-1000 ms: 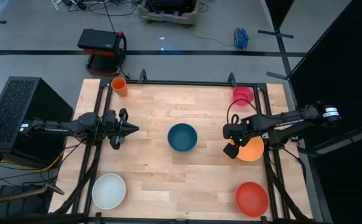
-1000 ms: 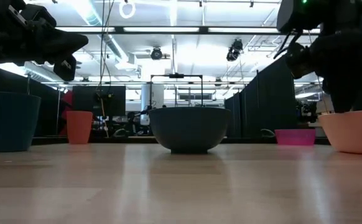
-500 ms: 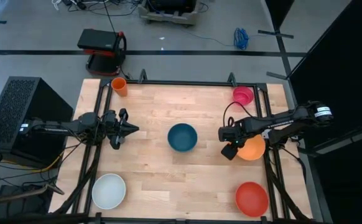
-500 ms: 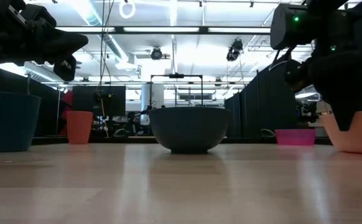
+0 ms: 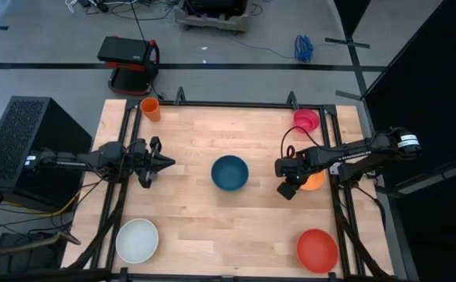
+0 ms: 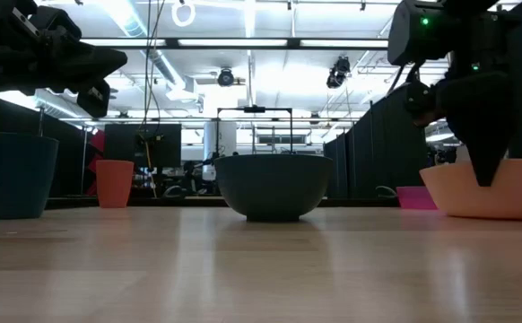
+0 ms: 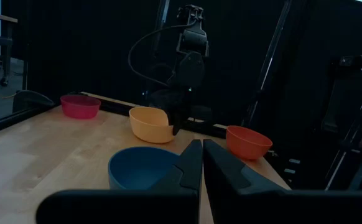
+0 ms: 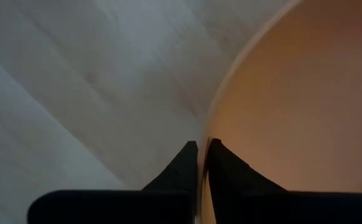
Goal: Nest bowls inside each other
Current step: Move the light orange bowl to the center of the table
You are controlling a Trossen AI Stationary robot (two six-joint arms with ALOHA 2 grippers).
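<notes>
We note a light wooden worktop [image 5: 197, 211] edged by a black frame. Dark teal bowl [image 5: 229, 172] at centre. White bowl [image 5: 137, 240] near the front left corner, red bowl [image 5: 317, 250] front right, pink bowl [image 5: 306, 120] back right. Small orange cup [image 5: 150, 109] back left. Orange bowl [image 5: 313, 181] by the right edge.

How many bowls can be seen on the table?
5: dark teal bowl at the centre, orange bowl at the right, pinched at its rim by the right claw, pink bowl far right corner, red bowl near right corner, white bowl near left corner.
</notes>
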